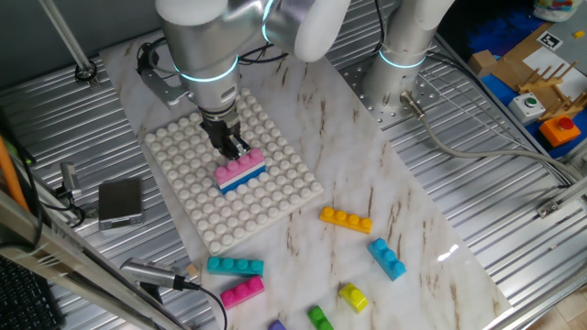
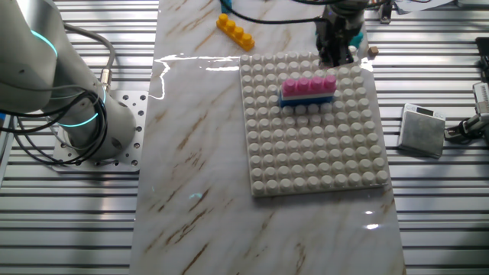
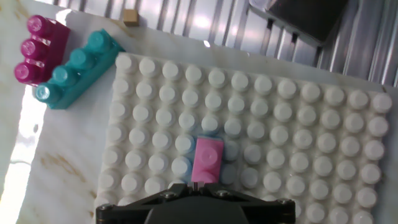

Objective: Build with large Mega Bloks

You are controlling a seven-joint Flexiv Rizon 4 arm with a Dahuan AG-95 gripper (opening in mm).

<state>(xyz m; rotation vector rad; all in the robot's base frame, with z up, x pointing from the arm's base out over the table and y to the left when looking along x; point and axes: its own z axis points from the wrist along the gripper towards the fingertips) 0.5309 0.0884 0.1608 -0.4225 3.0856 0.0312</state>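
Sitting on my white studded baseplate (image 1: 275, 197) is a small stack: a pink brick (image 1: 240, 164) pressed on top of a white layer, with a blue brick (image 1: 244, 180) at the bottom. From the other fixed view the same stack, pink brick (image 2: 308, 85) over blue (image 2: 309, 98), stands toward the far half of the baseplate (image 2: 321, 168), a few stud rows in from the edge. Looking along my fingers, I see the pink brick (image 3: 208, 158) just beyond my hand, end-on, with bluish plastic showing beneath it.

My pincer (image 1: 229, 144) hangs right above the stack's far end, fingertips well above the pink brick's studs, not touching it. My pincer is clenched: its tips are dark and bunched together in both fixed views.

Loose bricks lie off the baseplate on the marbled table (image 1: 404, 211): an orange brick (image 1: 346, 219), a light blue brick (image 1: 387, 258), a teal brick (image 1: 235, 266) beside a magenta brick (image 1: 242, 291), a yellow brick (image 1: 353, 296) and a green brick (image 1: 319, 318). A small grey box (image 1: 120, 202) sits on the ribbed metal beside the table.
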